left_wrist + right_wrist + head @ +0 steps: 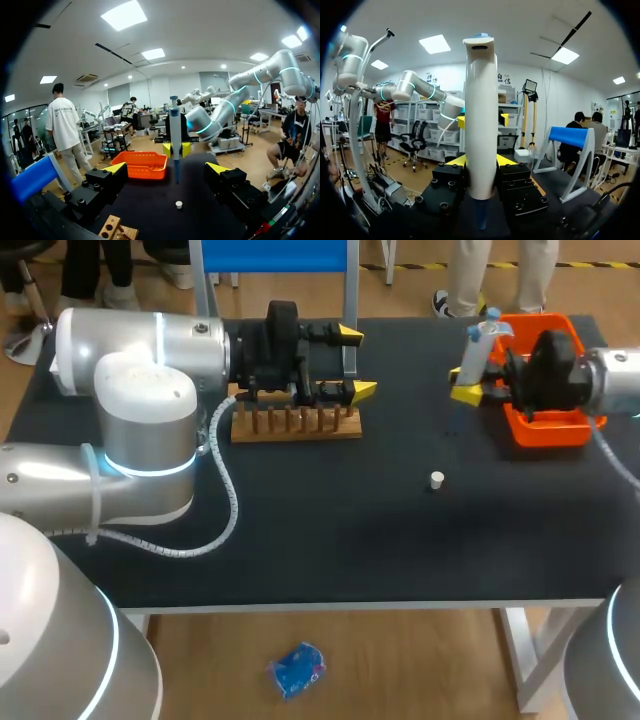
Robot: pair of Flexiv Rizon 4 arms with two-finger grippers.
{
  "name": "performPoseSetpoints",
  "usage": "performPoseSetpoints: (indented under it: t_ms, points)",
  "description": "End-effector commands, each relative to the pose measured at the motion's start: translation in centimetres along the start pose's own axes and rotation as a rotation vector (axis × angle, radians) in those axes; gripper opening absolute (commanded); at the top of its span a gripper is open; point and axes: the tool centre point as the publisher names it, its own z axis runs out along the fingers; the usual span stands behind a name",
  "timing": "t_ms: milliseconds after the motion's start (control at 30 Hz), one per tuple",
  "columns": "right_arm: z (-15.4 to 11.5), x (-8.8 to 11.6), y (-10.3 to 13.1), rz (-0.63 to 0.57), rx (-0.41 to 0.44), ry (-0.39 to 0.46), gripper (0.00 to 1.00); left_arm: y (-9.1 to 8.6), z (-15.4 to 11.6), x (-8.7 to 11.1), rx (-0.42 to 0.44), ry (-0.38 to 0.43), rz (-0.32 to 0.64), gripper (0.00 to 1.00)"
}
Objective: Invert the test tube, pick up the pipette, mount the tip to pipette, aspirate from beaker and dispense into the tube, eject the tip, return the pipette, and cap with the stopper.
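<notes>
Upper right, our right jaws clamp the pipette [477, 352]; upper middle, our left jaws stand apart.

I log the rack [295, 422] at rear left of the table [330, 540], my left gripper [356, 363] over its right end, and the bin [548, 430] at rear right. The pipette [480, 345] stands upright in my right gripper [471, 370], just left of the bin. The stopper [437, 479] sits alone, in front, between rack and bin.
</notes>
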Motion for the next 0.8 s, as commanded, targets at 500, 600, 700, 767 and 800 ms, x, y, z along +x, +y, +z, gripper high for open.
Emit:
performPoseSetpoints:
  t_ms: [500,600,700,767,800]
  points:
    - [10.8,-0.3,-1.0,-0.071,-0.039,0.048,0.0,0.0,0.0,0.1,0.002,-0.003,0.001,1.0]
    - [11.7,-0.5,-0.9,-0.07,-0.046,0.036,0.0,0.0,0.0,0.1,0.002,-0.003,0.001,1.0]
    - [12.3,-0.5,-1.0,-0.07,-0.047,0.032,0.0,0.0,0.0,0.1,0.002,-0.003,0.001,1.0]
    - [12.7,-0.6,-1.1,-0.071,-0.046,0.028,0.0,0.0,0.0,0.1,0.002,-0.003,0.001,1.0]
    - [12.8,-0.6,-1.1,-0.072,-0.046,0.026,0.0,0.0,0.0,0.1,0.002,-0.003,0.001,1.0]
